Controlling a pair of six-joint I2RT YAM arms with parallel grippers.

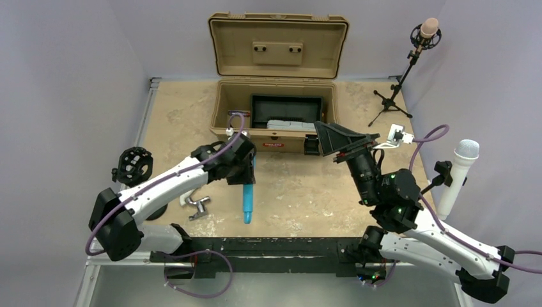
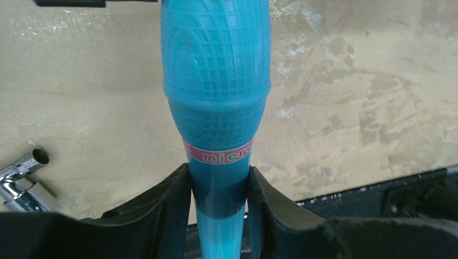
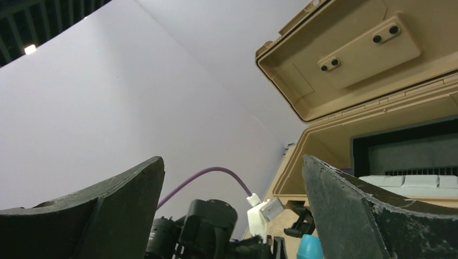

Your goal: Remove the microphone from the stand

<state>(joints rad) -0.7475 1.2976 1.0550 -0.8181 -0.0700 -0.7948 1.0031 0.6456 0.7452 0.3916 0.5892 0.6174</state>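
Observation:
A blue toy microphone (image 1: 247,201) is held by its handle in my left gripper (image 1: 248,176), over the middle of the table. In the left wrist view the fingers (image 2: 170,208) press both sides of the handle just below the pink band, and the gridded head of the blue microphone (image 2: 216,81) points toward the case at the back. An empty black ring mount on a stand (image 1: 132,165) sits at the table's left edge, apart from the microphone. My right gripper (image 1: 333,137) hangs open in front of the case, its jaws wide with nothing between them (image 3: 232,167).
An open tan case (image 1: 276,115) stands at the back centre. A tripod stand (image 1: 391,96) with a pink-headed microphone (image 1: 429,29) is at the back right. A white microphone (image 1: 460,169) sits in a clip at the right edge. A metal fitting (image 1: 198,208) lies near the left arm.

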